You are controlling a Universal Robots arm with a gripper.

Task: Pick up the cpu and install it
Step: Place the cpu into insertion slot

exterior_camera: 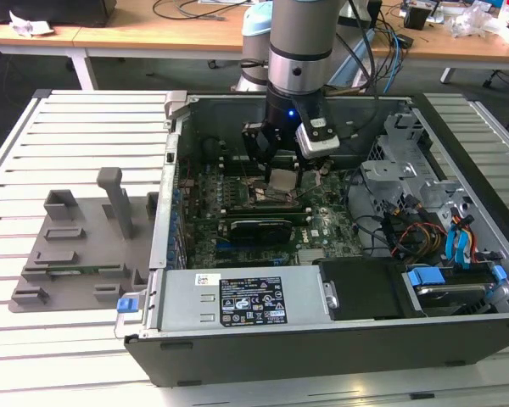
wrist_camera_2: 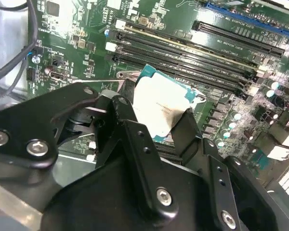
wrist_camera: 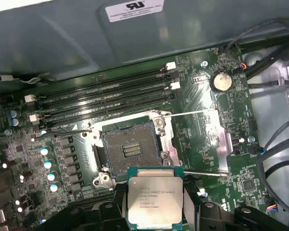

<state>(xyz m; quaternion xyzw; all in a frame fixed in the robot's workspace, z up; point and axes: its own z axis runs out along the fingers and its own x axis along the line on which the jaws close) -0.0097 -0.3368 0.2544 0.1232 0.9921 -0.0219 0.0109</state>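
While scanning from the exterior view's left, meets first a grey holder tray [exterior_camera: 76, 246] lying flat on the slatted bench [exterior_camera: 17, 153], just beside the open computer case [exterior_camera: 322, 348]. Finds next, along the case's near wall, a grey power supply [exterior_camera: 246, 301] with a printed label. Reaches, near the middle of the case, the gripper [exterior_camera: 282, 172] hanging over the green motherboard [exterior_camera: 322, 225], jaws clamped on the cpu [exterior_camera: 282, 179] by two opposite edges. Shows the cpu [wrist_camera: 154, 198] in the first wrist view held flat, silver-grey top upward, between the black fingers [wrist_camera: 190, 207], near the open socket [wrist_camera: 130, 147] and not seated in it. Leaves the socket's contact field bare inside its metal frame, with long memory slots [wrist_camera: 106, 91] running beside it and a coin battery [wrist_camera: 221, 81] further off. Catches the same cpu [wrist_camera_2: 161, 108] in the second wrist view, pinched above the board. Ends, toward the exterior view's right, at loose cables [exterior_camera: 416, 233] and a drive bay with blue latches [exterior_camera: 428, 275].
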